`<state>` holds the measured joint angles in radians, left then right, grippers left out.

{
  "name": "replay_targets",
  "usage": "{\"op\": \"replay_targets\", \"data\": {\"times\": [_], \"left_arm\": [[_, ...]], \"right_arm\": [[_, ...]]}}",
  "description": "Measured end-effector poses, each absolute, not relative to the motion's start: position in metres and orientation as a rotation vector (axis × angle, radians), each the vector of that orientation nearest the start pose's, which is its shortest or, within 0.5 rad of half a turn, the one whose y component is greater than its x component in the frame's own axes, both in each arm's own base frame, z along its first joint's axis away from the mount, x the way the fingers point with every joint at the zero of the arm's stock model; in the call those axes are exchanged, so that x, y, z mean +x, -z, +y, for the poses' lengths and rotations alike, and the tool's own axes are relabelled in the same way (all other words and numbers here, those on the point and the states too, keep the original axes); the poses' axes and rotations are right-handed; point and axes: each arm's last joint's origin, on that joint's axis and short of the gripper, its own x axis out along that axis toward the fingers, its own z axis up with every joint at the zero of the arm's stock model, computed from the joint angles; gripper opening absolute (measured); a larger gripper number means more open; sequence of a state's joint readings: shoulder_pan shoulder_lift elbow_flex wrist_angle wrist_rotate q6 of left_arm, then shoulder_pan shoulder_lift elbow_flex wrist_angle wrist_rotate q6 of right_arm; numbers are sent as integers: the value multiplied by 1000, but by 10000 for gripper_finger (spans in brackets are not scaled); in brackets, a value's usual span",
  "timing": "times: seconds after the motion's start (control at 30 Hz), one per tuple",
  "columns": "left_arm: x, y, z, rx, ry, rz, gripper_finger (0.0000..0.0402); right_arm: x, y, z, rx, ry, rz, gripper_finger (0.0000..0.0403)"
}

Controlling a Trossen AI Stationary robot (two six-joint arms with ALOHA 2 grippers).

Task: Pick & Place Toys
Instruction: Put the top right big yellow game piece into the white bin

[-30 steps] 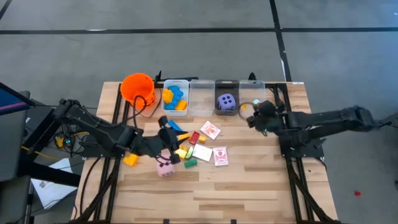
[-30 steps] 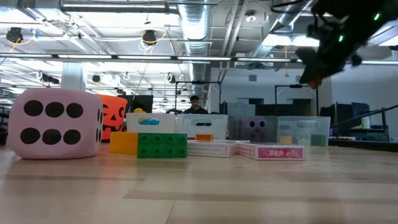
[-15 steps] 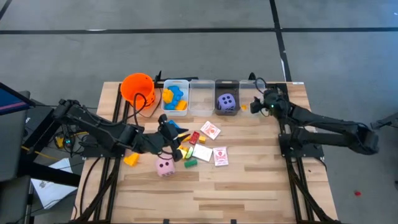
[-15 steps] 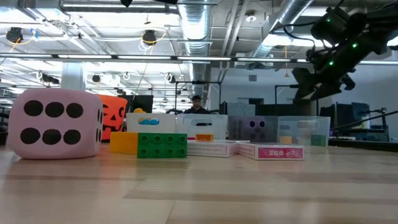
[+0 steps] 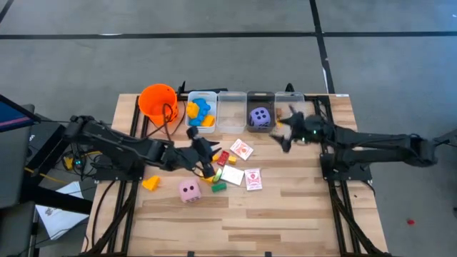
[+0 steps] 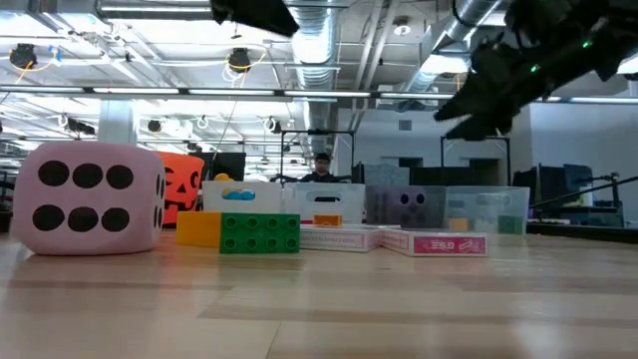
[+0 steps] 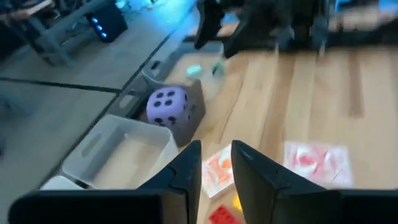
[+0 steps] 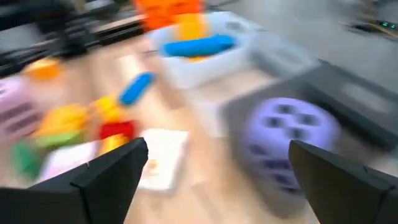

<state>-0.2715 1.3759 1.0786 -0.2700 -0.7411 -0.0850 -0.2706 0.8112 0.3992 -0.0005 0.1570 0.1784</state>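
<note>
Your right tool [image 5: 280,135] hangs near the purple die [image 5: 260,117] in its bin — fingers spread wide, holding nothing. Your left tool [image 5: 212,155] sits above the loose blocks [image 5: 214,173] mid-tabletop, fingers a narrow gap apart, empty. The pink die [image 5: 188,190] lies nearer the front.

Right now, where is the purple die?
In the high view the purple die sits inside a dark grey bin at the table's far edge, third from the left in the row.

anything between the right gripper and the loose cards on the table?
Nothing visible. The right gripper hangs open over bare wood beside the bin with the purple die; the nearest card lies past it, with only bare table between.
</note>
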Motion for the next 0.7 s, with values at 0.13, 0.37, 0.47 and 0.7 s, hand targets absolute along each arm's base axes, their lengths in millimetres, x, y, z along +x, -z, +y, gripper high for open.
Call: {"op": "replay_targets", "data": {"times": [0.13,0.37,0.47,0.7], "left_arm": [[307,-284,-53,218,-427,529,110],[328,-248,-29,70,-550,618,208],[322,-242,-19,-20,-506,766,249],[305,-254,-8,-334,-403,947,304]], "right_arm": [[175,-214,-28,152,334,372,383],[182,-213,-10,112,280,357,382],[186,-209,-7,104,279,378,382],[200,-198,-5,102,281,406,382]]}}
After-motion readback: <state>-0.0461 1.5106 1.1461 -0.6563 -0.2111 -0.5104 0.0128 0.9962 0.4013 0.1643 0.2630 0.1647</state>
